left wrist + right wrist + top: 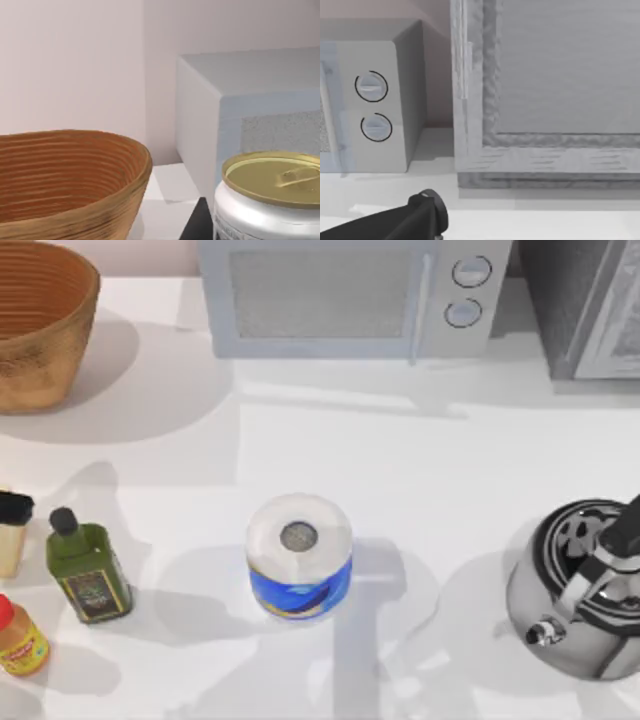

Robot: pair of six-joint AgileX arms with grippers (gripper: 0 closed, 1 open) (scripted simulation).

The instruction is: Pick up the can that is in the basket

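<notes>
At the desk's (400, 460) back left corner stands the basket (40, 370), partly cut by the top view's edge; the ribbed inside that shows holds nothing. The left wrist view puts the can (272, 180) close under the camera, outside the basket's rim and beside it, its gold lid about level with that rim and the microwave's (340, 300) side wall behind it. That closeness and height suggest to me that the left end effector carries the can clear of the basket, but I cannot tell whether it is clamped on the can or open. A dark wedge (197, 222) beside the can may be part of it.

The right arm seems parked at the front right of the desk: its wrist camera faces the microwave's two dials and the grey cabinet (590, 300), with a black handle (395, 222), probably the kettle's (575, 590), low in front. I cannot tell its end effector's state.

Other things sit well apart from the basket, so they do not crowd the lift: the paper roll (300, 555) near the desk's middle, the green bottle (88, 575) and orange bottle (20, 640) along the left edge, the kettle at the right edge.

As for writing, the can shows a pull tab on its lid and a strip of tiny print low on its white side, too small to read. Both bottle labels and the roll's blue wrap carry marks I cannot make out. The dials bear no lettering.
</notes>
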